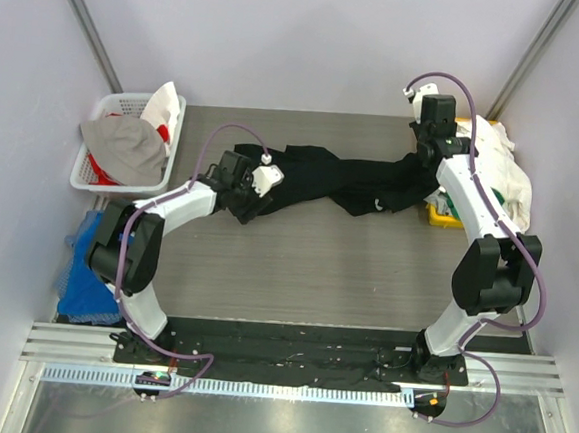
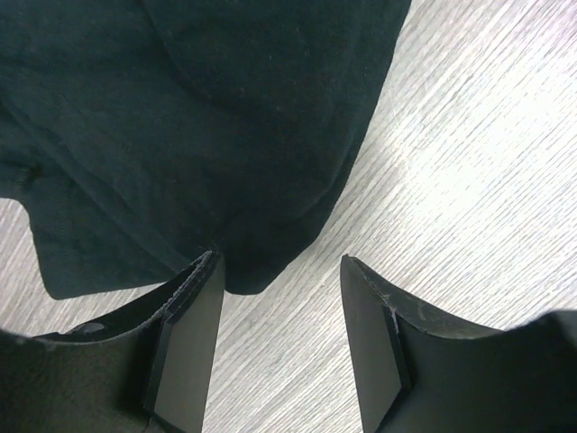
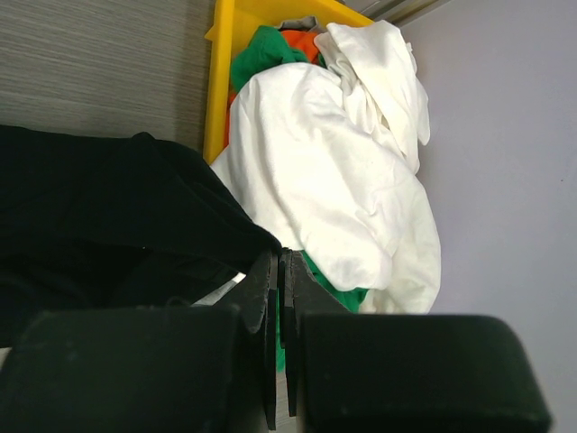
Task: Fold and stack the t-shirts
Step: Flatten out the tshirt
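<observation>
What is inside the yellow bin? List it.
White shirts heap over the yellow bin, with green fabric and an orange piece showing beneath. Anything deeper is covered.

Black t-shirt (image 2: 180, 117) lying crumpled, filling upper left of view, folds and seam ridge showing. Grey wood-grain table (image 2: 469, 162) showing bare at right and lower centre. Left gripper (image 2: 281, 262) hovering low, jaws standing wide apart. Fingers (image 2: 189, 334) dark and flat-padded: one tip meeting shirt's rounded lower edge, other sitting over bare table, apart from cloth
</observation>
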Robot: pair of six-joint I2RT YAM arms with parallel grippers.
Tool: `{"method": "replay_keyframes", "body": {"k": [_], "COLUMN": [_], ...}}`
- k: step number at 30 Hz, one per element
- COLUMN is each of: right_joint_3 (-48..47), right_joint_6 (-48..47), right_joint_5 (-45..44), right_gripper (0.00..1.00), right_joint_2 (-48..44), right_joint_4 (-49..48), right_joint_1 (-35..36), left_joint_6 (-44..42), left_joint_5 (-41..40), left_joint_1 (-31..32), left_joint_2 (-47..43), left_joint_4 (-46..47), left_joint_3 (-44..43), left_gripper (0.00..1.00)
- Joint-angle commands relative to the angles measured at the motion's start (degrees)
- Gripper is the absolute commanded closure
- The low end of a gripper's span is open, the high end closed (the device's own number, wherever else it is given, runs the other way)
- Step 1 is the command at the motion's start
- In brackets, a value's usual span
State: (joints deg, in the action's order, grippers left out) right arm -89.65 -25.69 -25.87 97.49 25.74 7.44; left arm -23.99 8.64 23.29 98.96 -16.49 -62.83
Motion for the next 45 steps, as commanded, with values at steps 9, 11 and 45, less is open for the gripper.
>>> {"method": "replay_keyframes", "body": {"k": [9,11,45], "right_joint_3": [1.4,1.8,1.5], "right_joint_6": [-0.1,-0.1,2.8], "right_joint_5": [-0.3,-0.5,4.3], "right_gripper": [0.99,0.99,0.99], "right_joint_2": [-3.1,-3.3,-14.0], "right_joint_4": [-1.9,-1.8,-1.4], "right_joint_1": [0.3,0.4,0.3], "left_joint_6": [-1.1,-1.5,7.2], "left_joint_5": [-1.7,-2.5,-10.6], "left_joint_1": [0.4,0.4,0.3], "left_joint_2": [2.0,2.7,-14.5], "left_joint_4": [1.3,1.6,-0.6], "left_joint_3": [0.0,-0.2,-7.1], "left_gripper": [0.5,0.51,1.0]}}
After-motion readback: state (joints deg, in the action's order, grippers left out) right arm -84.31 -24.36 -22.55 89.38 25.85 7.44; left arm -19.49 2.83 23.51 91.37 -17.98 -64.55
